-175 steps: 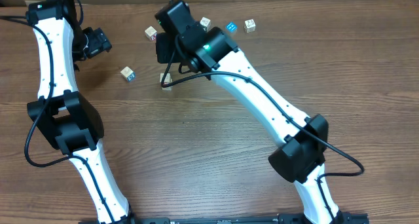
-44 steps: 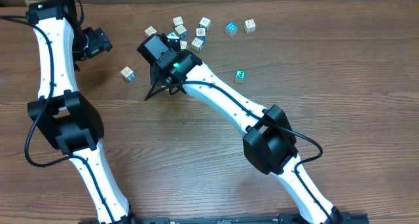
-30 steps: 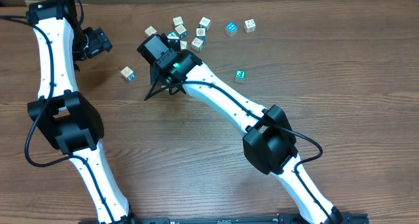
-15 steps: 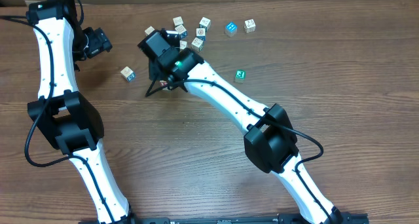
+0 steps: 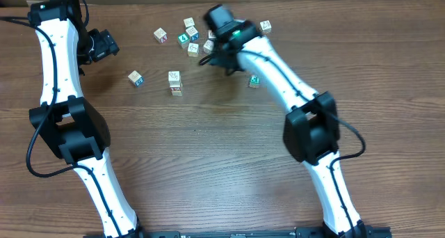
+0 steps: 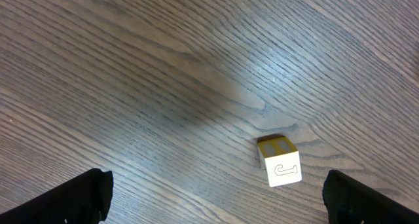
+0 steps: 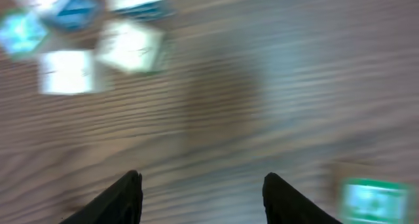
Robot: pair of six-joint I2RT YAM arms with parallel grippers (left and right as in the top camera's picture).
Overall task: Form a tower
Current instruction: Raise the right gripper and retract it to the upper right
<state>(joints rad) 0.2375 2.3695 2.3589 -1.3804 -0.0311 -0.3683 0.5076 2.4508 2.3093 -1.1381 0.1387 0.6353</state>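
The right gripper (image 7: pixel 203 188) was opened wider and swung away from the tower (image 5: pixel 175 83), which was left uncovered and standing free, well apart on that gripper's left side.

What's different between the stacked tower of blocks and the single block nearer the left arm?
The tower is cubes stacked in a column; the single block is one cube alone. The tower stands taller than the single block. Both are pale wooden cubes with printed faces.
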